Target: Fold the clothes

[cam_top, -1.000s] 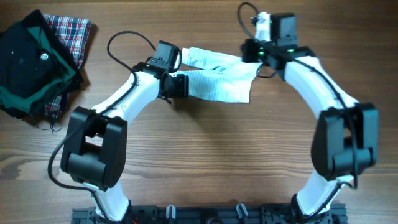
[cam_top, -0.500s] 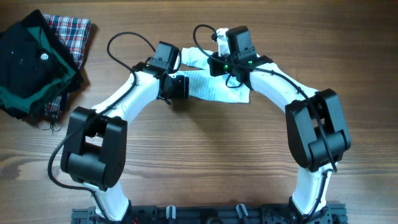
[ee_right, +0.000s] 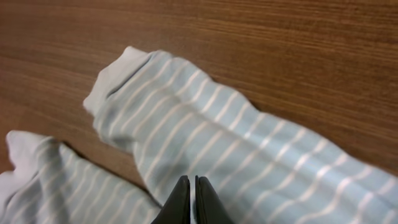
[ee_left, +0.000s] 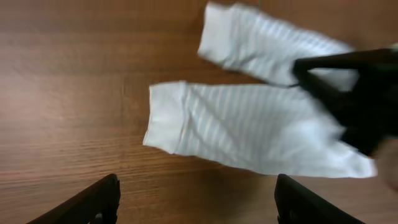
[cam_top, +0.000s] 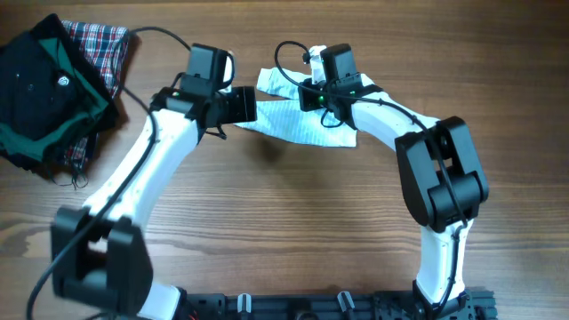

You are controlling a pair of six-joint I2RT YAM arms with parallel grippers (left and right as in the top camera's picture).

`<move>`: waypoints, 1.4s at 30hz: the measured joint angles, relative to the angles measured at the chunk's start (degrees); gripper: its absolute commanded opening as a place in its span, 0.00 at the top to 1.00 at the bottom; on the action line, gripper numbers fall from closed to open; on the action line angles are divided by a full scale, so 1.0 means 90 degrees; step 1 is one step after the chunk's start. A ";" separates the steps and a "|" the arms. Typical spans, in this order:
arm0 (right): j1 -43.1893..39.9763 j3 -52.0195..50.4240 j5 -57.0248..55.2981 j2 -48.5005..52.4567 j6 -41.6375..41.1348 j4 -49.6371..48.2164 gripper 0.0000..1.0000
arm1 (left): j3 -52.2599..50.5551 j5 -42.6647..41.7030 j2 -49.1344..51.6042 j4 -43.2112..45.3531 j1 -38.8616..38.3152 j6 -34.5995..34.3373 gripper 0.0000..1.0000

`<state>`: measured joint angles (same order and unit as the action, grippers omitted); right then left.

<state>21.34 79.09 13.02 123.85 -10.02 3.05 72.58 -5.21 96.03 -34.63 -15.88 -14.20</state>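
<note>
Clothes (cam_top: 298, 124) flat on the table (cam_top: 293, 222), far middle; left gripper (ee_left: 196, 190) wide and empty beside them; right gripper (ee_right: 189, 186) pinched shut over the stripes, hold unclear. Could drag the fold askew if lifted with fabric snagged.

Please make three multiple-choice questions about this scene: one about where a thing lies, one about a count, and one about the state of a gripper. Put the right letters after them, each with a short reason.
1. In the overhead view, where is the dark pile?
A. at the top left corner of the table
B. between the two arms
C. under the right arm

2. How many cuffed ends of the striped garment show in the left wrist view?
A. one
B. two
C. four

3. How is the left gripper?
A. shut on the garment
B. shut on nothing
C. open, with nothing between its fingers

Answers: 1 A, it lies far left, by the red plaid cloth. 2 B, each leg ends in one white cuff. 3 C, only bare wood shows between its fingers.
</note>
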 measured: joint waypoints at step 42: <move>0.0510 0.0090 -0.0308 0.0729 -0.0233 -0.1372 0.96 | 0.0000 0.1122 -0.1455 -0.0160 0.0362 0.0002 0.09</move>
<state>25.93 79.90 10.24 130.41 -12.12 -9.30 72.58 4.89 82.94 -36.07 -12.62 -14.17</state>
